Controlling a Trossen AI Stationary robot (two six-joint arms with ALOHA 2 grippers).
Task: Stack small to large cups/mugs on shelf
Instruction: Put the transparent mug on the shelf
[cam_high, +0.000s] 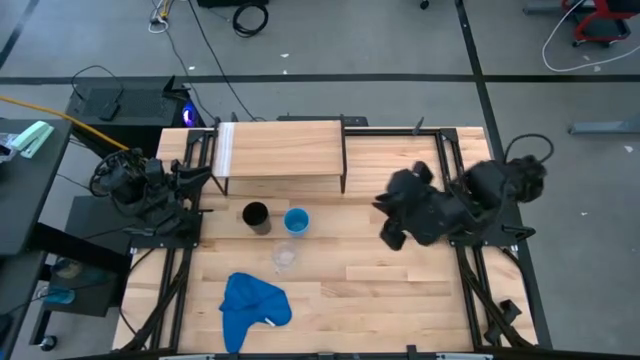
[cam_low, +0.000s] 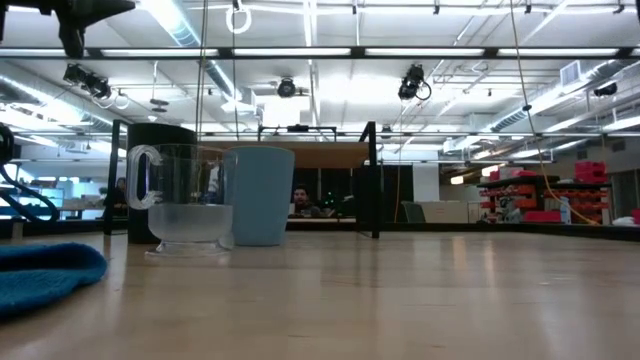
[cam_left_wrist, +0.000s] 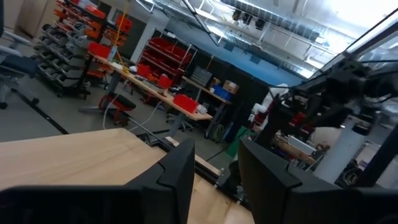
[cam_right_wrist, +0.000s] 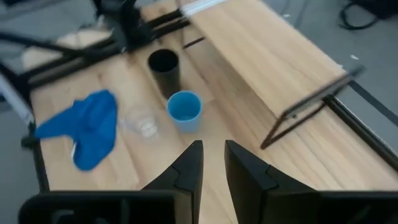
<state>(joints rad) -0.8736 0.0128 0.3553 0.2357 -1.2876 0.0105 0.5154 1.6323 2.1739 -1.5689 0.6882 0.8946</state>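
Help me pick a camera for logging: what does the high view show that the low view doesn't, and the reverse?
Only the high view shows the left gripper in full and the right gripper, both raised, the whole shelf top bare, and the black cup in full. Only the low view shows the room behind, with a person, and the clear cup handle. Both share the clear cup, light-blue cup, blue cloth and table.
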